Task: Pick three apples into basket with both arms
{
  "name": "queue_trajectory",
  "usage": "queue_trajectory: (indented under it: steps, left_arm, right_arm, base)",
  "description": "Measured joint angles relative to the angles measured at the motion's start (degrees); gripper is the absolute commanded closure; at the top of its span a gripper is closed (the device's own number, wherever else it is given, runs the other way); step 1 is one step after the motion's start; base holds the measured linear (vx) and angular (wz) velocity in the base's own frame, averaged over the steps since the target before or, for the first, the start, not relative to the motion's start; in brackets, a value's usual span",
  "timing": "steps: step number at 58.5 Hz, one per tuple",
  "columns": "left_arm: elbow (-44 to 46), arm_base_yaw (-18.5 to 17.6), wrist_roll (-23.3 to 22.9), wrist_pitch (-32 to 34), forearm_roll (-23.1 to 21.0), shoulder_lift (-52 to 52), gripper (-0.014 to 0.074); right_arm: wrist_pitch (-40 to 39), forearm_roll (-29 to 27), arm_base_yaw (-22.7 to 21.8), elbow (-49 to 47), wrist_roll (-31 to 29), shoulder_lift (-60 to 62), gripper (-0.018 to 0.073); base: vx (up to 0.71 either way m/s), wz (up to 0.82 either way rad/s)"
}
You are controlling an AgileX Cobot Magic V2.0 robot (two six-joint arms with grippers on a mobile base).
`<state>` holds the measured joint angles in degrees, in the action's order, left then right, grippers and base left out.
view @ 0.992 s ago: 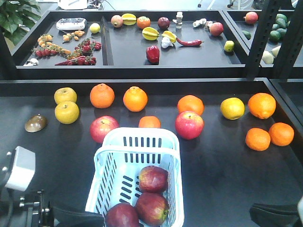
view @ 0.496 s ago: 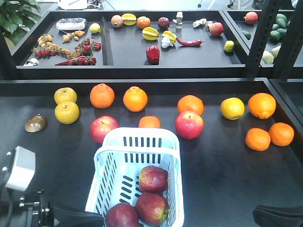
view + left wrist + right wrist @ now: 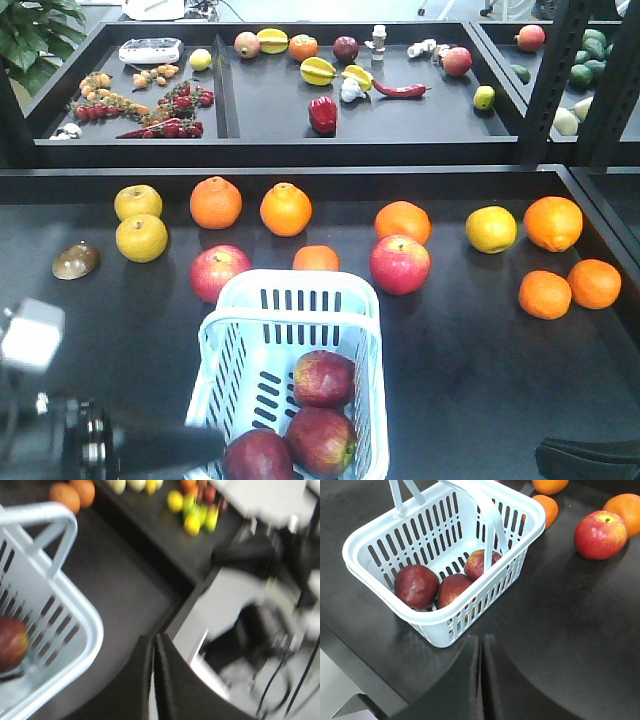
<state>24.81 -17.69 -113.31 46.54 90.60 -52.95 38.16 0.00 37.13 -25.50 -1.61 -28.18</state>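
Your three apples (image 3: 445, 582) lie inside the basket (image 3: 370, 535), at 6 o'clock on the desk (image 3: 480, 340). Your left hand (image 3: 154, 647) and right hand (image 3: 481, 647) are both pressed closed, holding nothing.

Black table (image 3: 470, 390): basket (image 3: 290, 330), loose fruit.

Left arm (image 3: 110, 445): black, blurred in the front view, with a ribbed silver ring at one joint and a small light grey block (image 3: 32, 335) above it. Left tool (image 3: 154, 675): two flat matte black fingers with curved outer edges; right tool (image 3: 481, 675) looks the same. Right arm (image 3: 590, 462): only a black rounded part shows, bottom right.
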Motion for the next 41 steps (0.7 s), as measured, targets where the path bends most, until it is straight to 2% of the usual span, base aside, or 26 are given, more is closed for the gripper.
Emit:
queue_trajectory:
  steps: [6, 10, 17, 21, 27, 31, 35, 41]
  left_arm:
    - [0.0, 0.0, -0.72, -2.69, -9.77, 0.0, 0.0602]
    - [0.0, 0.0, -0.9, -4.4, -14.28, 0.0, 0.0602]
    - [0.0, 0.0, -0.52, -7.0, -17.09, -0.14, 0.0602]
    - [-0.59, 0.0, 1.34, -9.13, -17.9, -0.57, 0.0602]
    - [-3.96, 0.0, 7.02, -13.82, -20.68, -1.3, 0.0602]
    - [-7.44, 0.0, 11.26, -17.07, -25.48, -1.72, 0.0602]
    - [-11.22, 0.0, 16.12, -20.2, -32.81, -1.76, 0.0602]
    - [-16.55, 0.0, 25.8, -23.69, -46.42, -1.76, 0.0602]
  right_arm:
    - [0.0, 0.0, 0.0, 0.0, 0.0, 0.0, 0.0564]
    - [0.0, 0.0, 0.0, 0.0, 0.0, 0.0, 0.0564]
    - [0.0, 0.0, 0.0, 0.0, 0.0, 0.0, 0.0564]
    - [0.02, 0.0, 0.0, 0.0, 0.0, 0.0, 0.0564]
    - [0.07, 0.0, 0.0, 0.0, 0.0, 0.0, 0.0564]
    - [0.07, 0.0, 0.0, 0.0, 0.0, 0.0, 0.0564]
    - [0.07, 0.3, 0.0, 0.0, 0.0, 0.0, 0.0564]
    - [0.07, 0.3, 0.0, 0.0, 0.0, 0.0, 0.0564]
  base:
    - [0.0, 0.0]
    - [0.0, 0.0]
    - [0.0, 0.0]
    - [0.0, 0.0]
    - [0.0, 0.0]
    - [0.0, 0.0]
    - [0.0, 0.0]
    - [0.0, 0.0]
